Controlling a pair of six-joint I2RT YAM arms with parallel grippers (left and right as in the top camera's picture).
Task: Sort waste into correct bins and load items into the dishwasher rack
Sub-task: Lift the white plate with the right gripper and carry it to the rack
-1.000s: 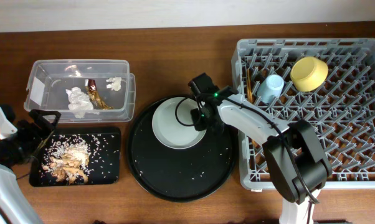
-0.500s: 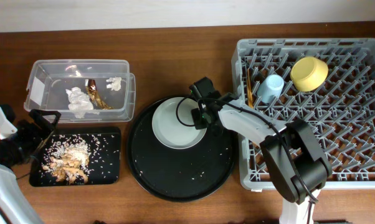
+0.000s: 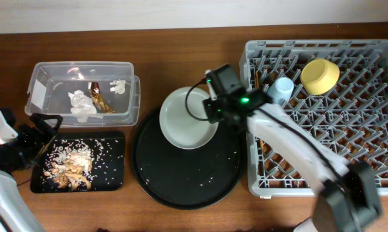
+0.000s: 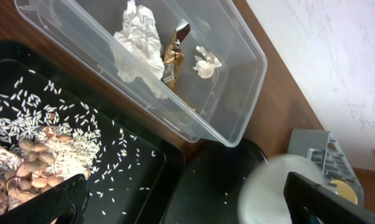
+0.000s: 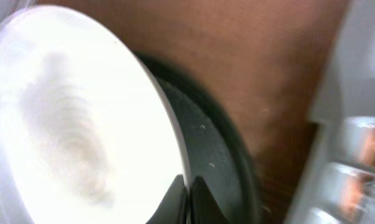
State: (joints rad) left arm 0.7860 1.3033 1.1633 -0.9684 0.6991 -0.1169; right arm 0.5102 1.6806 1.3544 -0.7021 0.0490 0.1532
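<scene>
Right end effector (image 3: 211,109) clamped on grey plate (image 3: 186,127) rim (plate overhanging round black tray (image 3: 181,183)); left end effector (image 3: 44,132) apart.

Big round plate (image 5: 69,124) on the left, very bright and blurry. Pinched at its right edge by the dark tips of the tool (image 5: 189,190), low in the middle. Behind it, curved rim of the black tray (image 5: 228,162) with a few tiny white bits (image 5: 203,127). Brown tabletop (image 5: 262,56) above. Blurry grey rack (image 5: 356,93) at the far right.
</scene>
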